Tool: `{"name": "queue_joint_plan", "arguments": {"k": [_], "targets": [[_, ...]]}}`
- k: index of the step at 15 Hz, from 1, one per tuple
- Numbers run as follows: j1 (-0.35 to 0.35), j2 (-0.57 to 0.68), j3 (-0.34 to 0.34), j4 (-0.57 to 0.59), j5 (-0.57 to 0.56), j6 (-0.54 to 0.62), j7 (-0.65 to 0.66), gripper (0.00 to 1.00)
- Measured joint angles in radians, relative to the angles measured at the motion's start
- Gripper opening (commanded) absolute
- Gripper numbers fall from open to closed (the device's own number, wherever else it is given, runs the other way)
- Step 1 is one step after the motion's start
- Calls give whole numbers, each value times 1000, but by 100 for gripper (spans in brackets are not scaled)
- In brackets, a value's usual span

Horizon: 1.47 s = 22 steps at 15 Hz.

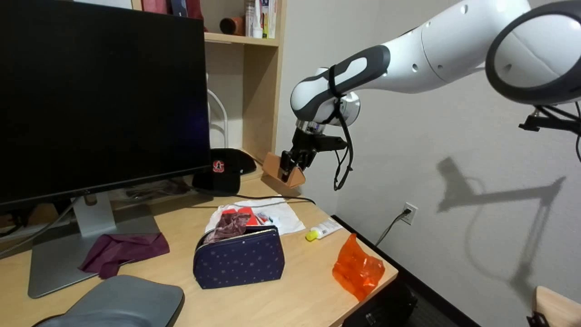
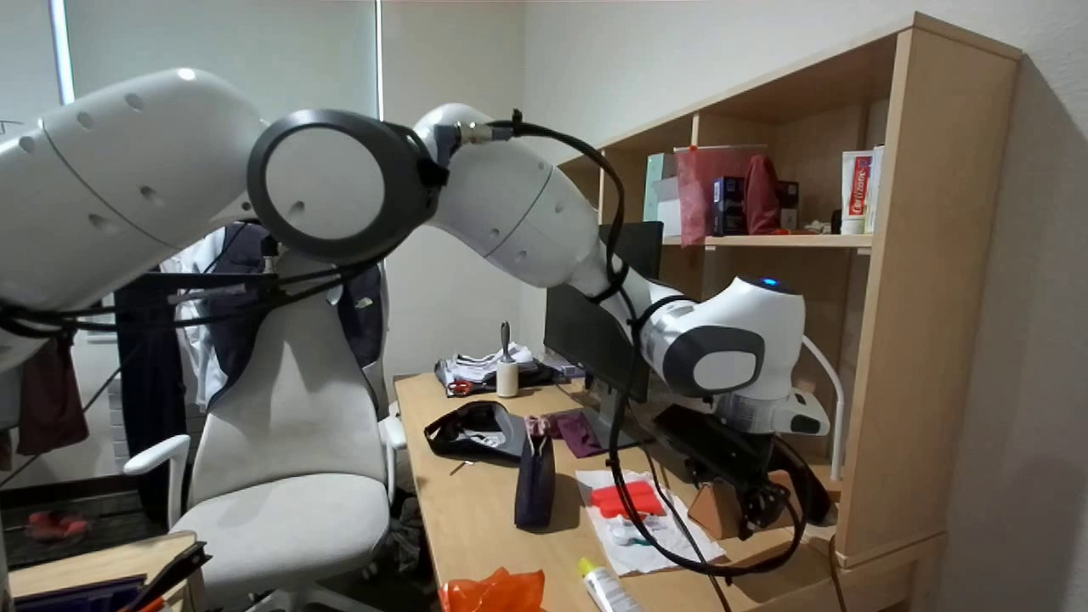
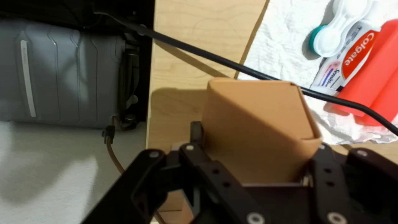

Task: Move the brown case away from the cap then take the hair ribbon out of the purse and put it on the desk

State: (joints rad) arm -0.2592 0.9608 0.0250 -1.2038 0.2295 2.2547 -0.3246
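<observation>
My gripper point(image 1: 288, 169) is shut on the brown case point(image 1: 273, 166), which is tilted and looks raised over the desk's back corner. In the wrist view the case point(image 3: 258, 124) fills the space between the fingers; the right fingertip is hidden behind it. The case point(image 2: 716, 510) also shows in an exterior view. The black cap point(image 1: 223, 169) lies beside it, with a small gap seen between them. The navy star-patterned purse point(image 1: 240, 261) stands open on the desk point(image 1: 254, 304). The mauve hair ribbon point(image 1: 230, 225) sticks out of its top; it also shows here point(image 2: 537, 425).
A white paper point(image 1: 288, 222) bears red items and a Colgate tube point(image 3: 357, 54). A black cable point(image 3: 227, 62) crosses near the case. A yellow-capped tube point(image 1: 324, 228), orange plastic point(image 1: 358, 268), purple cloth point(image 1: 122, 252) and monitor point(image 1: 104, 104) are on the desk. A shelf point(image 1: 261, 91) rises behind.
</observation>
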Motion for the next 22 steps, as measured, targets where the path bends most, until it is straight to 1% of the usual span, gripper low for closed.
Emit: {"name": "queue_joint_plan", "arguments": {"k": [4,5,11,18,22], "targets": [[-13,46,17,51,0,-24,0,63],[-13,47,17,54,0,-25,0,38],[-13,68,17,61,-3,-13,0,38],[-14,180,21,172,-3,-13,-5,38],[-15,203,25,224,-3,-13,-6,38]]}}
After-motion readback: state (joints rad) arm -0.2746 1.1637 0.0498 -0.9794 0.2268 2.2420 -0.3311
